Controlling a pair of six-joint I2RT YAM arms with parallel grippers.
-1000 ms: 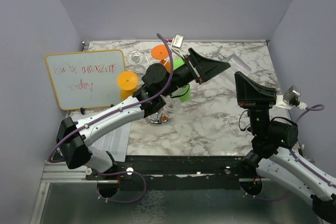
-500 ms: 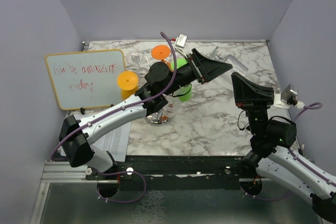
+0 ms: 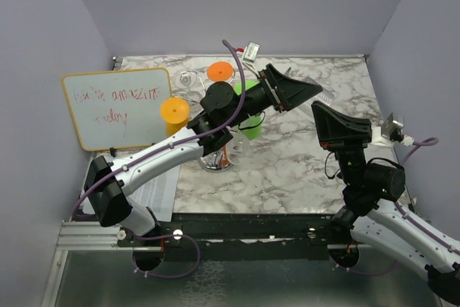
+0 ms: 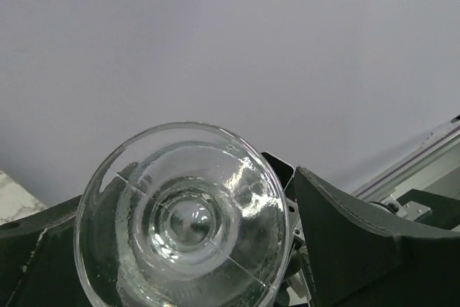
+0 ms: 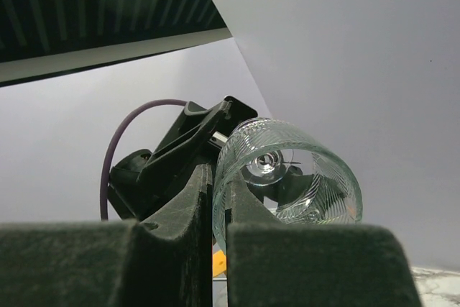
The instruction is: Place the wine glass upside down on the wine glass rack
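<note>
Marble table bears whiteboard, paper; wine glass rack.

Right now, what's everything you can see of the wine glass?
The glass is clear, with fine slanted ribs around the bowl and a smooth round rim. The stem is not clearly visible, but the round foot is. It looks empty and intact. It is in the air, tipped on its side, mouth pointing away from the left gripper, whose black fingers flank the bowl and hold it. The right gripper is shut on the rim, holding it.
</note>
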